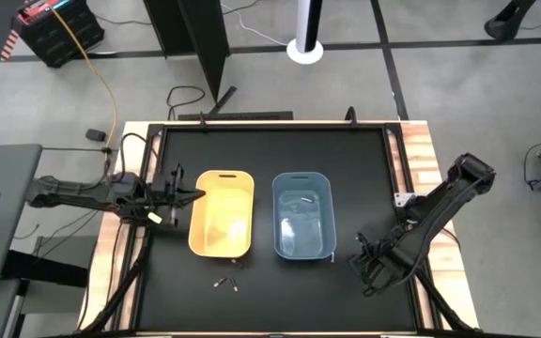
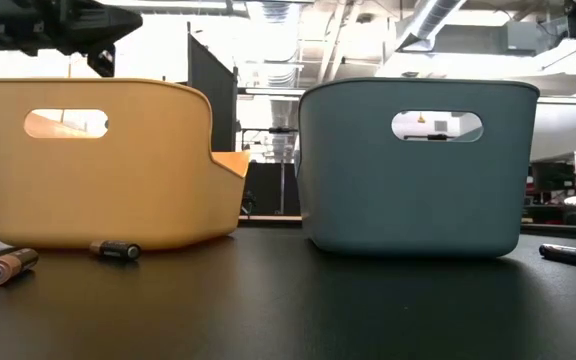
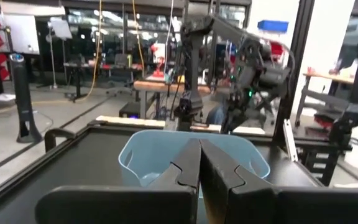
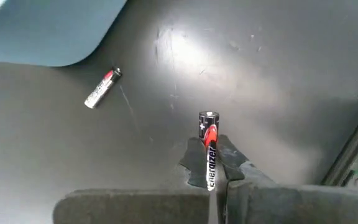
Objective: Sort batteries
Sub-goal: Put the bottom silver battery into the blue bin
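Observation:
My right gripper (image 1: 368,272) is near the table's right near corner, to the right of the blue bin (image 1: 302,216), and is shut on a black, red and silver battery (image 4: 209,134). Another battery (image 4: 101,88) lies on the mat by the blue bin's corner; it is the battery (image 2: 568,254) at the right of the low view. Three batteries (image 1: 225,281) lie in front of the yellow bin (image 1: 222,214), a coppery battery (image 2: 6,266) and two dark batteries (image 2: 116,249). A pale battery (image 1: 299,200) lies inside the blue bin. My left gripper (image 1: 198,195) is shut above the yellow bin's left rim. My right gripper pinches the battery between its two fingers (image 4: 227,155). The battery lies along the fingers, and its plus end (image 4: 208,118) sticks out past their tips. The fingers slant down toward the mat. I cannot tell whether the battery is clear of the mat.
Both bins stand side by side at the middle of the black mat (image 1: 270,150). Bare mat lies in front of them and to their right. Wooden table edges (image 1: 421,160) and black cables (image 1: 130,253) run along both sides. The right arm (image 3: 247,56) shows beyond the blue bin (image 3: 166,155).

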Controlling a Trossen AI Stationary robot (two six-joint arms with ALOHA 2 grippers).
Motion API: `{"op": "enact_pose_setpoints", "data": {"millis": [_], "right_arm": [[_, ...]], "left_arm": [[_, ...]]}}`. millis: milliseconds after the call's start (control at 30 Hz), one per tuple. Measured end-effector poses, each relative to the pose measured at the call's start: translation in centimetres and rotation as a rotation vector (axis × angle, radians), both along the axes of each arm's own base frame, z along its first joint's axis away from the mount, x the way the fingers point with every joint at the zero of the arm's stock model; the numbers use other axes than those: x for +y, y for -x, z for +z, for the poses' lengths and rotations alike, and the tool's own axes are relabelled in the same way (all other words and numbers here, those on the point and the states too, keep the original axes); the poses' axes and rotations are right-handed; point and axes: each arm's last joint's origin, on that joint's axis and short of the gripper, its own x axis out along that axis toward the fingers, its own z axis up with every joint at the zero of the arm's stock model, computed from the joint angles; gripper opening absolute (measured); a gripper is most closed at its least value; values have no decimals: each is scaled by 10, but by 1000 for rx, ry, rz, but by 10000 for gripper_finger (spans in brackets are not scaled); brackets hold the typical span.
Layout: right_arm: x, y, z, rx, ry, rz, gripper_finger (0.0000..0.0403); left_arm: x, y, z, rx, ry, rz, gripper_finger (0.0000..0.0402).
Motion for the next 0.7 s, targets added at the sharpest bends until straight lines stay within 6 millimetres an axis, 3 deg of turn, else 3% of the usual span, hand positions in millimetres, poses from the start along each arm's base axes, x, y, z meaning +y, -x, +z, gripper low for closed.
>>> {"op": "enact_pose_setpoints", "data": {"millis": [367, 567, 700], "right_arm": [[-11, -7, 45, -127, 72, 169, 3], [-24, -39, 71, -203, 146, 328, 3], [-36, -65, 80, -249, 185, 439, 3]], "left_arm": [[-9, -38, 5, 193, -74, -38, 0], [-20, -54, 6, 256, -109, -70, 6], [-29, -62, 7, 283, -124, -84, 37]]}}
